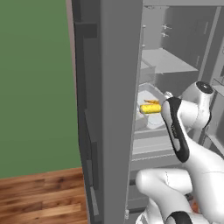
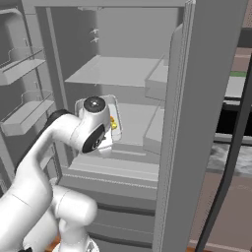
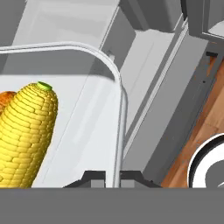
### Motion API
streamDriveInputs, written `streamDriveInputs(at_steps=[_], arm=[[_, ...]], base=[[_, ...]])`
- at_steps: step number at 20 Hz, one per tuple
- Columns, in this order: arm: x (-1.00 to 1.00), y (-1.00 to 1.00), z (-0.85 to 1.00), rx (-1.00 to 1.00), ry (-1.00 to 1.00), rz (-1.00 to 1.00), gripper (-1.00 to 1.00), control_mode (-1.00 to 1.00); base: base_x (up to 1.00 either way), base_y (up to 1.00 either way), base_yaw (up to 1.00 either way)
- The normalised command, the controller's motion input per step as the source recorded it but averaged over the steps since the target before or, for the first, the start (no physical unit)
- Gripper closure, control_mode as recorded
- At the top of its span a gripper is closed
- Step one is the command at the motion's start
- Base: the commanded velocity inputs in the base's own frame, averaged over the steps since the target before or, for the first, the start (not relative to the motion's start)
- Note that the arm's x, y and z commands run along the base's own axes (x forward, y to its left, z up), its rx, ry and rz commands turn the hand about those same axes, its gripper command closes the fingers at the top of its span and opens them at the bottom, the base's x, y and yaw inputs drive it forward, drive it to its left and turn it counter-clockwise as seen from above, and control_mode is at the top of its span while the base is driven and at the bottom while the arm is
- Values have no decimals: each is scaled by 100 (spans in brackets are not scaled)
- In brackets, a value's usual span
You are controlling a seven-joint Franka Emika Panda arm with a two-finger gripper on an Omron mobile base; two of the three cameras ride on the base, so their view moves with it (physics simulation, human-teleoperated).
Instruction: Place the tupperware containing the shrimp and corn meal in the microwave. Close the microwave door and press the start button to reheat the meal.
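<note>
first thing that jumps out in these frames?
The bright yellow corn lying in the white tupperware, close up in the hand view, with an orange bit of shrimp beside it. The gripper has one jaw on each side of the tupperware's rim. From the base views, the tupperware sits inside an open grey fridge.

Count of items visible inside an open grey fridge.

One white tupperware (image 3: 119,109) tray; inside it, one yellow corn (image 3: 26,131) cob and one orange shrimp (image 3: 6,99) piece partly hidden behind the corn. One robot arm (image 2: 74,133) reaches in. Two door-shelf bins (image 2: 29,110) show on the left fridge door. One strip of wooden floor (image 1: 41,197).
</note>
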Motion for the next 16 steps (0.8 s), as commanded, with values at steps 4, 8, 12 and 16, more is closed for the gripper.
streamDriveInputs(at_steps=[4,8,12,16], arm=[[-55,-3,56,0,0,-15,100,-100],[-13,0,30,0,0,-2,100,-100],[0,0,1,0,0,0,100,-100],[0,0,0,0,0,0,100,-100]], base=[[0,0,0],[0,0,0],[0,0,0],[0,0,0]])
